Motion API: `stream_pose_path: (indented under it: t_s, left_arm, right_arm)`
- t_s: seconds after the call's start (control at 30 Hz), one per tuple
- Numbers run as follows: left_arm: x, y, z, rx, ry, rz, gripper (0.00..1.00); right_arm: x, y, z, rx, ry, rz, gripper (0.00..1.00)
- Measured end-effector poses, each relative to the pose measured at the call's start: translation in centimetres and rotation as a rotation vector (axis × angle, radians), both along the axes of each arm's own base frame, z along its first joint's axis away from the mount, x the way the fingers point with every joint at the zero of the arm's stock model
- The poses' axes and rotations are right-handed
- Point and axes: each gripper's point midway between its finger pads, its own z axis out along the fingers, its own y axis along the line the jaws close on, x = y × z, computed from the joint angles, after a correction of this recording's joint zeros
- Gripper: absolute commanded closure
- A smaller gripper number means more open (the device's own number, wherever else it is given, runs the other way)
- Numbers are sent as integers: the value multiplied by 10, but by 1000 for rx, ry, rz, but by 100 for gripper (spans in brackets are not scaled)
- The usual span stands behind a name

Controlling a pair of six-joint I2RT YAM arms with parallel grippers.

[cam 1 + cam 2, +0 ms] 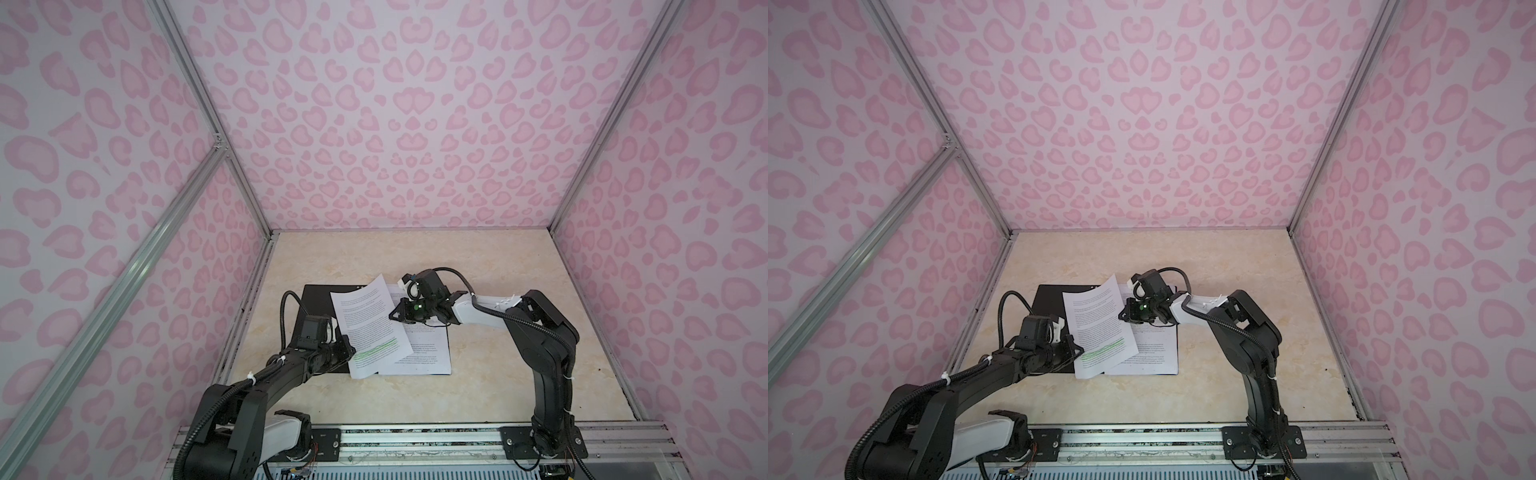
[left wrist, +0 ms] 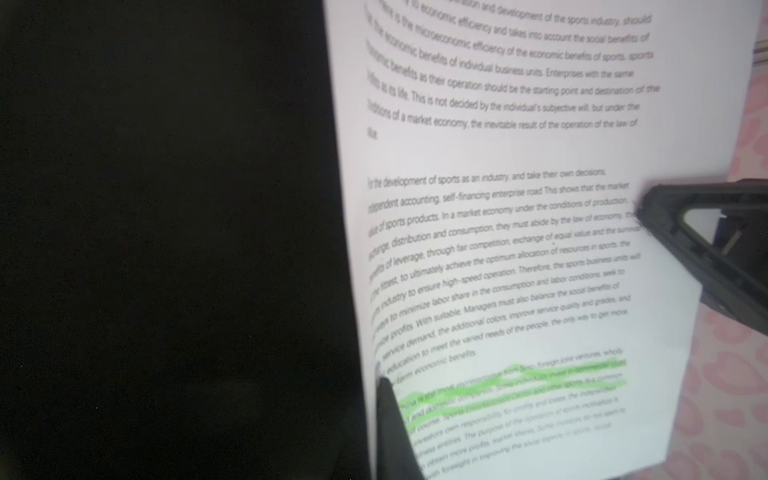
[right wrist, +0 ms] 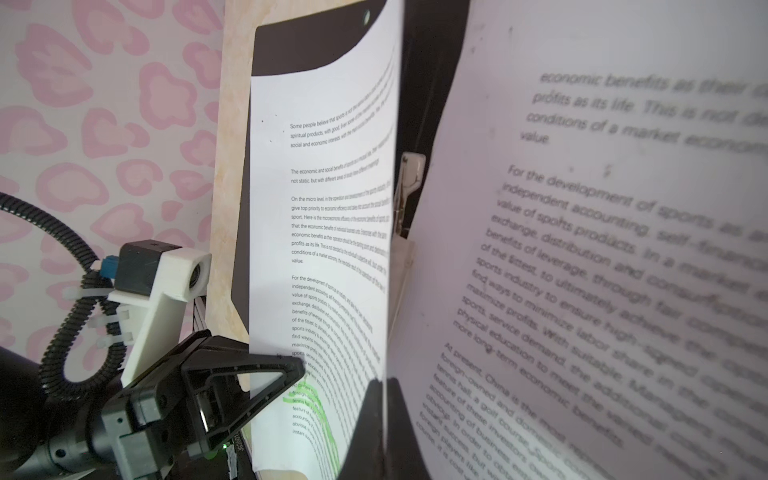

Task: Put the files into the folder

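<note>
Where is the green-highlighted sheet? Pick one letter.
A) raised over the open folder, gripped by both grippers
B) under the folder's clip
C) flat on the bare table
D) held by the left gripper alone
A: the highlighted sheet tilts above the folder, left gripper shut on one edge, right gripper on the opposite.

Top sheet [image 1: 370, 324] above folder [image 1: 316, 301], other sheets [image 1: 428, 353] on its right half

We see the files [image 1: 370, 328] as thin matt white paper. The folder [image 1: 320, 299] shows a smooth, dull black inside with a shiny metal clip [image 3: 409, 191]. The counter [image 1: 498, 374] looks like smooth cream marble. The left gripper [image 3: 299, 368] is matt black plastic.
</note>
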Motion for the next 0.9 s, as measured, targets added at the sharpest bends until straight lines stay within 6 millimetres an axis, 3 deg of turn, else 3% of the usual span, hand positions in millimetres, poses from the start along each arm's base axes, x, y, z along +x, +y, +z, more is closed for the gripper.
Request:
stream_pose_path:
  t_s: [0.07,0.17,0.2,0.23,0.4,0.57,0.73,0.9]
  left_arm:
    - [1,-1,7,-9,-26,-5,67]
    - [1,-5,23,-30,-95,-19,25]
    - [2,-6,30,-38,-126,-25,6]
    - [2,-8,39,-48,-166,-31,2]
    - [-2,-10,93,-93,-412,-38,2]
    - [-14,-5,136,-137,-648,-22,2]
    - [-18,1,146,-146,-715,15,2]
    - [-14,1,129,-122,-635,20,2]
  right_arm:
    - [-2,-1,5,6,-1,-3,100]
    - [-4,-3,21,29,-11,-17,100]
    - [-5,-4,27,36,-20,-17,100]
    - [-6,-5,34,45,-31,-18,100]
    - [-7,-16,66,83,-85,-46,100]
    - [-1,-50,92,117,-140,-130,100]
    - [9,-103,92,129,-139,-270,100]
    - [9,-148,58,101,-76,-386,100]
